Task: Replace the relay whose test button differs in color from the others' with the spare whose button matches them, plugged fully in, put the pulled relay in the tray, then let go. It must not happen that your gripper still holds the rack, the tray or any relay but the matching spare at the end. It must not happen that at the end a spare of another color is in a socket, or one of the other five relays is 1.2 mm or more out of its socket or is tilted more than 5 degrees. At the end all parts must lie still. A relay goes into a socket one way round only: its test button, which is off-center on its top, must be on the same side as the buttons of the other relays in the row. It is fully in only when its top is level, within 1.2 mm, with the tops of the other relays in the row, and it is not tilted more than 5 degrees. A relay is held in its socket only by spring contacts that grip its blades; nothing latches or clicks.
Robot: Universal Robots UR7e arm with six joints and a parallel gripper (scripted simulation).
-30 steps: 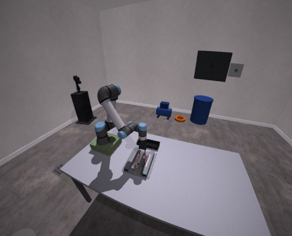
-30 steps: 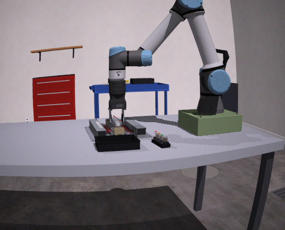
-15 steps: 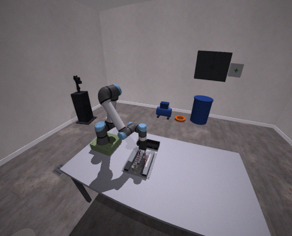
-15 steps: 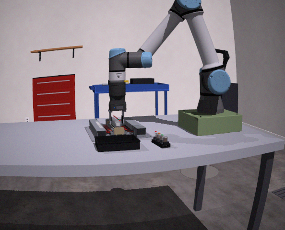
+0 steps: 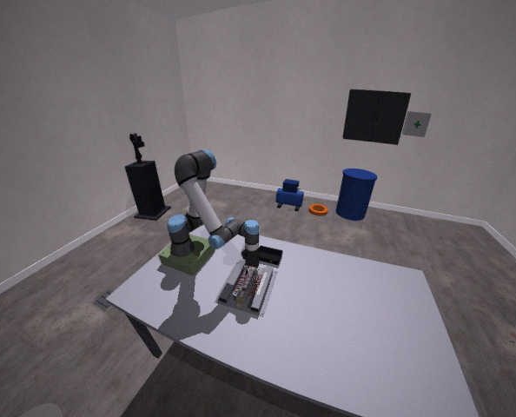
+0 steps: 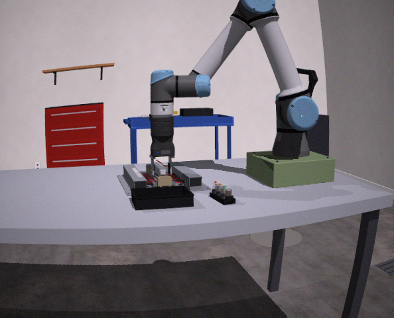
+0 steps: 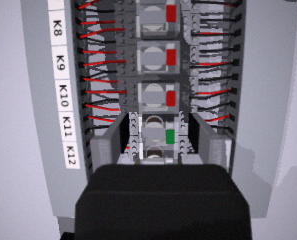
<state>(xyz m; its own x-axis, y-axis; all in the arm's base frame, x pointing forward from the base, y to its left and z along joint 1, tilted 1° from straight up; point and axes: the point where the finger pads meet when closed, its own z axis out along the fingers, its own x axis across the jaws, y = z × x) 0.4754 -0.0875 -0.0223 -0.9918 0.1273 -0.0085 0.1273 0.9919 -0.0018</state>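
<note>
In the wrist view a row of relays runs down the panel, with red test buttons (image 7: 171, 56) on their right side. One relay (image 7: 158, 134), beside label K11, has a green button (image 7: 170, 136). My gripper (image 7: 158, 125) is open, with one finger on each side of this green-button relay and low around it. In the exterior view the gripper (image 6: 160, 161) stands upright over the relay panel (image 6: 161, 176). A small black holder (image 6: 222, 193) with spare relays, one red-topped and one green-topped, sits right of the panel. The black tray (image 6: 162, 197) lies in front of the panel.
The arm's green base block (image 6: 290, 168) stands at the table's right. Grey wire ducts (image 6: 133, 175) flank the relay row. Red wires run to both sides of the sockets. Labels K8 to K12 (image 7: 63, 95) line the left duct.
</note>
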